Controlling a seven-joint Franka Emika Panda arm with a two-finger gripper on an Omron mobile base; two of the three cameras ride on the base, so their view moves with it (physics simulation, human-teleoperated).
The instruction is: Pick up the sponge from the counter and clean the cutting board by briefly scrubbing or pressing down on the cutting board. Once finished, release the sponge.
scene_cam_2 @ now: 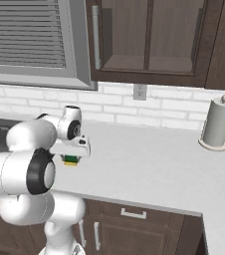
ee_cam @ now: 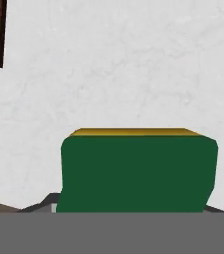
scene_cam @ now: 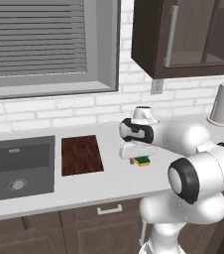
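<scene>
Jaws held the sponge [scene_cam: 142,160] above the bench [scene_cam: 124,183]. Cutting board [scene_cam: 81,155], at nine o'clock, awaited scrubbing.

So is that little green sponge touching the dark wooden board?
Apart. The left base view shows the sponge held in the air right of the cutting board, with a strip of bare counter between them.

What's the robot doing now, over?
Hand holding the sponge. Sponge is held above the counter, right of the cutting board. Nothing lies between them.
</scene>
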